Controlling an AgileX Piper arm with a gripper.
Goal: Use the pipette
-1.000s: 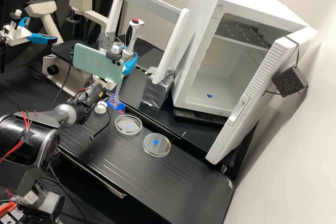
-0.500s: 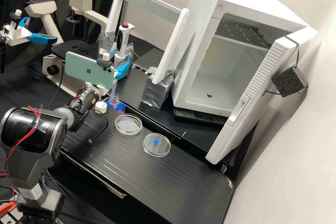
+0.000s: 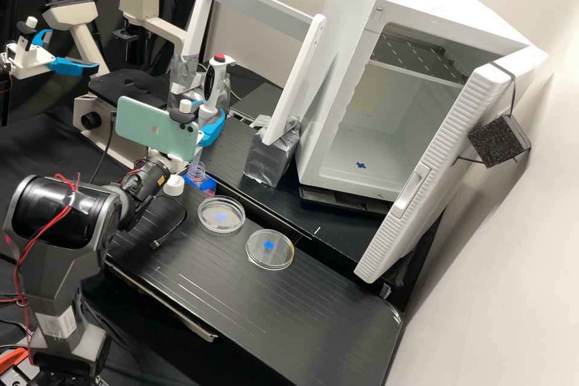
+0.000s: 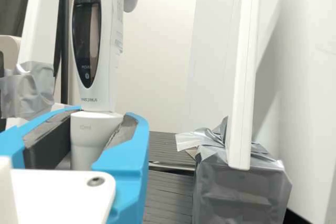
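Pincer (image 4: pixel 97 135) has the pipette (image 4: pixel 98 95) gripped, tip (image 3: pixel 196 156) right by the open bottle (image 3: pixel 197 175). Lining-up step, I reckon; next it needs a steady, gentle dip.

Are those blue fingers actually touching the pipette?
Touching. The wrist view shows the blue fingers pressed against the pipette from both sides.
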